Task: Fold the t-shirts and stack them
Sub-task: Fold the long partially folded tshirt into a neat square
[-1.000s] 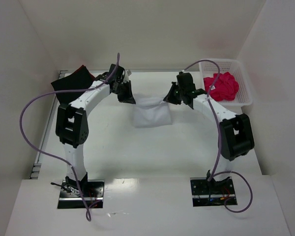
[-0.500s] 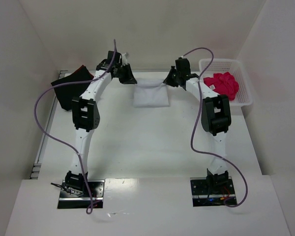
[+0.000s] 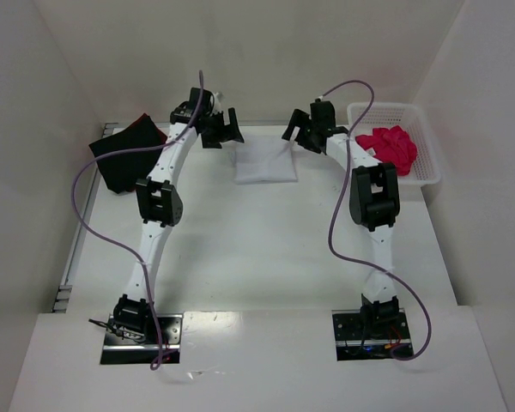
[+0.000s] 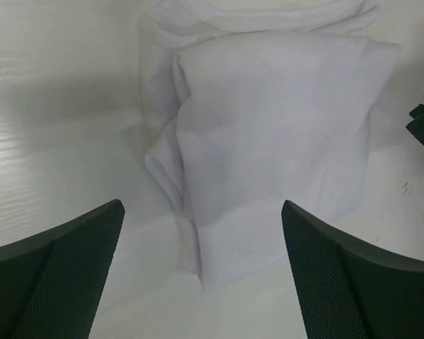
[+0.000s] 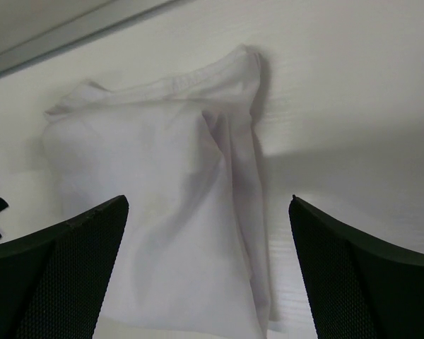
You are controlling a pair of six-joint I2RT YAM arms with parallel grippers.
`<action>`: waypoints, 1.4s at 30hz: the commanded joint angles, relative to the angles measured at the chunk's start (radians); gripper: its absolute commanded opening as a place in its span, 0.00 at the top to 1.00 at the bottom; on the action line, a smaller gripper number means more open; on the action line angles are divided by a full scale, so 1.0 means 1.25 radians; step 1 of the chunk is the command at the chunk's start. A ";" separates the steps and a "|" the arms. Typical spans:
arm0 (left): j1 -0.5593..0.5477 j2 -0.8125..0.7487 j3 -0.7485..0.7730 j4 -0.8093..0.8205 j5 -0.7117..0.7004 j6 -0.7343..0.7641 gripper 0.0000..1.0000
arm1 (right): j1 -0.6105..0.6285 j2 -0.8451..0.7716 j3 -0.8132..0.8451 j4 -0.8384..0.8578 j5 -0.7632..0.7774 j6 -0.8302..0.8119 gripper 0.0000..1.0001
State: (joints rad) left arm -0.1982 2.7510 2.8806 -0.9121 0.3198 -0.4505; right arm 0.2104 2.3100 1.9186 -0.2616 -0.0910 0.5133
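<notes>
A folded white t-shirt [image 3: 264, 163] lies flat on the table at the far middle. My left gripper [image 3: 227, 130] hangs open just off its left far corner, and my right gripper [image 3: 297, 129] hangs open just off its right far corner. Each wrist view shows the white t-shirt [image 4: 268, 134] [image 5: 162, 205] lying loose between wide-apart fingers, nothing held. A bright pink-red t-shirt [image 3: 387, 149] is bunched in the white basket [image 3: 429, 163] at the far right. Black and dark red cloth [image 3: 124, 153] lies piled at the far left.
White walls close in the table on the left, back and right. A metal rail [image 3: 77, 240] runs along the table's left edge. Purple cables loop from both arms.
Both grippers carried the white t-shirt toward the back of the table, then opened and let it go. The shirt now lies flat, farther back than before.
</notes>
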 commanded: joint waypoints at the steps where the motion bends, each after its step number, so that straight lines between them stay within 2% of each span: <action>1: -0.009 -0.048 0.009 -0.060 -0.014 0.044 0.00 | -0.005 -0.075 -0.066 0.035 -0.018 -0.031 0.00; 7: -0.045 -0.063 -0.061 -0.084 -0.014 0.072 0.03 | -0.005 -0.116 -0.189 0.036 -0.035 -0.039 0.02; 10: -0.046 -0.092 -0.125 -0.078 -0.014 0.072 0.09 | -0.005 -0.132 -0.240 0.063 -0.035 -0.047 0.07; 11: -0.046 -0.107 -0.158 -0.068 -0.014 0.072 0.11 | -0.005 -0.138 -0.248 0.064 -0.042 -0.047 0.12; 13: -0.046 -0.165 -0.247 0.001 -0.004 0.072 0.18 | -0.005 -0.140 -0.250 0.072 -0.057 -0.047 0.17; 14: -0.046 -0.200 -0.359 0.039 0.004 0.060 0.24 | -0.005 -0.134 -0.250 0.072 -0.064 -0.047 0.18; 15: -0.046 -0.232 -0.446 0.115 0.012 0.048 0.26 | -0.005 -0.132 -0.250 0.072 -0.075 -0.047 0.21; 18: -0.041 -0.341 -0.656 0.244 0.031 0.002 0.26 | -0.005 -0.125 -0.250 0.072 -0.091 -0.047 0.27; 20: -0.039 -0.378 -0.718 0.274 0.039 -0.006 0.26 | -0.005 -0.125 -0.258 0.072 -0.093 -0.047 0.31; 26: -0.039 -0.380 -0.769 0.334 0.046 -0.038 0.27 | 0.000 -0.132 -0.295 0.072 -0.115 -0.047 0.40; 31: -0.046 -0.380 -0.779 0.383 0.046 -0.059 0.29 | 0.010 -0.140 -0.320 0.072 -0.117 -0.047 0.41; 34: -0.046 -0.366 -0.779 0.393 0.046 -0.067 0.35 | 0.017 -0.140 -0.322 0.072 -0.123 -0.047 0.43; 36: -0.046 -0.364 -0.786 0.399 0.041 -0.074 0.47 | 0.017 -0.134 -0.314 0.072 -0.131 -0.047 0.54; 39: -0.054 -0.364 -0.794 0.409 0.039 -0.074 0.57 | 0.017 -0.131 -0.306 0.064 -0.141 -0.040 0.68; 41: -0.062 -0.364 -0.801 0.409 0.039 -0.074 0.60 | 0.024 -0.131 -0.315 0.056 -0.141 -0.040 0.79; 42: -0.067 -0.364 -0.801 0.409 0.039 -0.074 0.60 | 0.024 -0.137 -0.325 0.056 -0.141 -0.033 0.80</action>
State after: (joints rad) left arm -0.2632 2.3253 1.8905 -0.4339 0.3555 -0.5313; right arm 0.2236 2.1777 1.5325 -0.1866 -0.2522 0.4731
